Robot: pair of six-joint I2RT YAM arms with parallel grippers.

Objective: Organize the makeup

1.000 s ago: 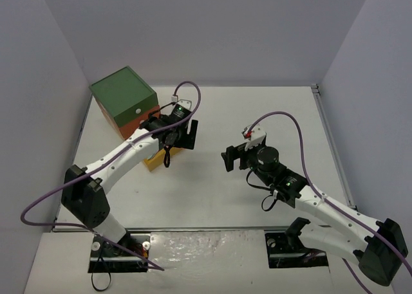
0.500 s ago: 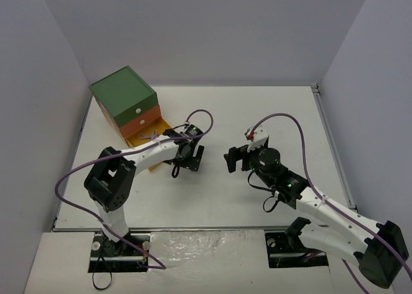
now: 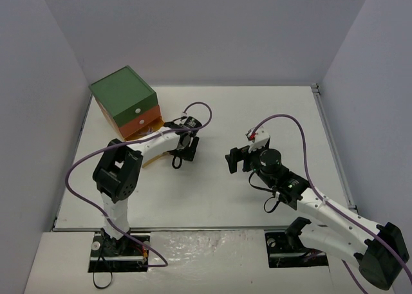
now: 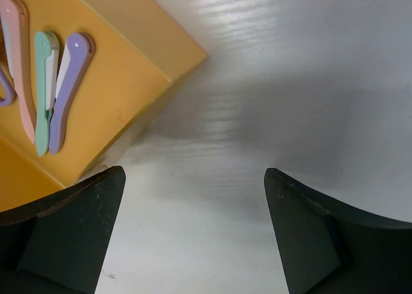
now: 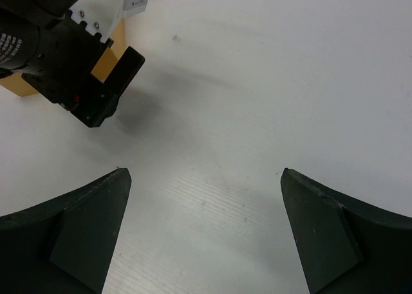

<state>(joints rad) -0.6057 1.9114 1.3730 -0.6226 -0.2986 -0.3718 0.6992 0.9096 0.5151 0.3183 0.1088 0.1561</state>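
The makeup that shows is a set of thin tools in an open yellow drawer (image 4: 122,69): a pink one (image 4: 19,62), a teal one (image 4: 44,82) and a purple one (image 4: 67,82), side by side. My left gripper (image 4: 193,175) is open over bare table just right of the drawer's corner, and nothing is between its fingers. From above, the left gripper (image 3: 183,154) sits beside the drawer, which the arm mostly hides. My right gripper (image 3: 235,160) stands open and empty over the table's middle, facing the left gripper (image 5: 84,69). Other makeup is out of view.
A three-drawer box with a green top (image 3: 124,100) stands at the back left by the wall; its orange drawer front (image 3: 141,120) shows below the lid. Purple cables loop over both arms. White table (image 3: 277,114) stretches right and back to the walls.
My left gripper has come down toward the table beside the yellow drawer, with its jaws spreading wider. The right arm has hardly moved.
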